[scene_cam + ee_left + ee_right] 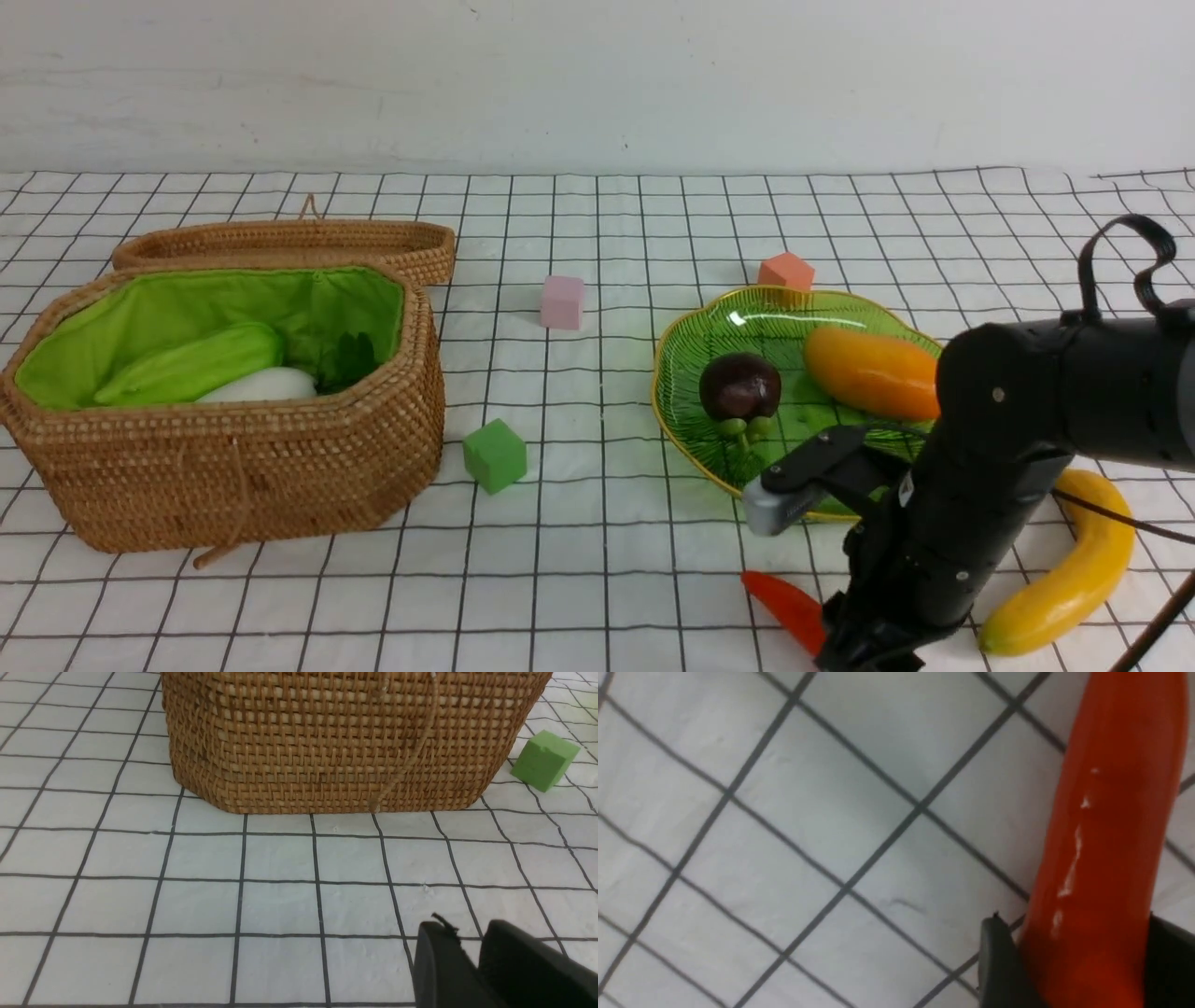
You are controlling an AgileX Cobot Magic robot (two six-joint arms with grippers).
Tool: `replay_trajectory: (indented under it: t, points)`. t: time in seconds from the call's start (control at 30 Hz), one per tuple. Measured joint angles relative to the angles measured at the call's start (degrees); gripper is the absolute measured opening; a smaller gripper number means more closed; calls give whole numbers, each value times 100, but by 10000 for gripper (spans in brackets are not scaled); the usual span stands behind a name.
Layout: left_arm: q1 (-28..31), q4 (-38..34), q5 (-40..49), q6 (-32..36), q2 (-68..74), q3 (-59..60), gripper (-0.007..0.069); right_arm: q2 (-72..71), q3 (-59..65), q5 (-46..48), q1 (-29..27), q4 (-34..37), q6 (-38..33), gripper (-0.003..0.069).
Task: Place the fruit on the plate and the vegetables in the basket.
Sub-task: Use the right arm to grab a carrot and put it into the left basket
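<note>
The right end effector [1073, 933] pinches the carrot [1106, 812] low at the near edge of the bench [597, 579], evidently for carriage to the basket [233, 467] holding the other vegetables [196, 369], while the left end effector [472, 947], partly visible, appears slightly open and empty.

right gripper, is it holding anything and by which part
Yes. The right gripper grips the carrot across its orange body, with a finger on each side. The tapered end sticks out ahead of the fingers. The green top is out of sight.
</note>
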Motion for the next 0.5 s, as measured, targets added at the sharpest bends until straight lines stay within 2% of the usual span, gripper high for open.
replay_trajectory:
  t: [0.13,0.17,0.2,0.27,0.33,0.37,0.5]
  points:
    - [0,0,0,0,0,0,135,-157,-370,503,0,617,-332,359]
    - [0,0,0,0,0,0,137,-193,-513,591,0,874,-462,359]
    - [0,0,0,0,0,0,138,-249,-904,863,15,1525,-925,359]
    - [0,0,0,0,0,0,140,-261,-1172,991,53,1871,-1227,359]
    - [0,0,0,0,0,0,143,-223,-2109,985,233,2523,-1696,359]
    - [0,0,0,0,0,0,144,-202,-2187,959,252,2549,-1739,359]
    - [0,0,0,0,0,0,146,306,-4001,475,701,2775,-2048,359]
